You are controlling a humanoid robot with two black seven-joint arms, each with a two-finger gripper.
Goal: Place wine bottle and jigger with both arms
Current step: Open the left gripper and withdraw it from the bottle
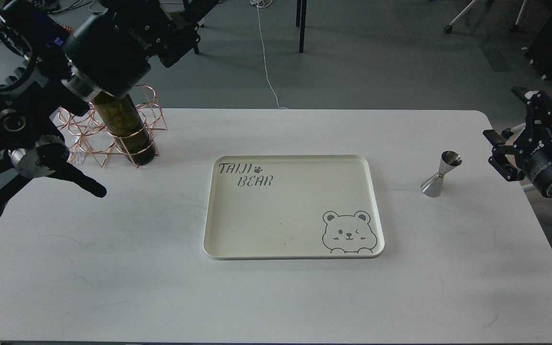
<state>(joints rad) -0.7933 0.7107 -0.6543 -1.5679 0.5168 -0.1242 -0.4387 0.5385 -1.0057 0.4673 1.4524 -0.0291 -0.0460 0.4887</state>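
Head view shows the jigger (441, 174) upright on the surface just left of the right gripper (499, 151), whose fingers stand apart. Left fingers' state I cannot tell; the wine bottle (130, 127) leans in a copper rack (113, 139) beneath that arm.

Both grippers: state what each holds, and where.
Right gripper: nothing. Left gripper: cannot tell.

Even bright overhead light, soft faint shadows, sharp focus
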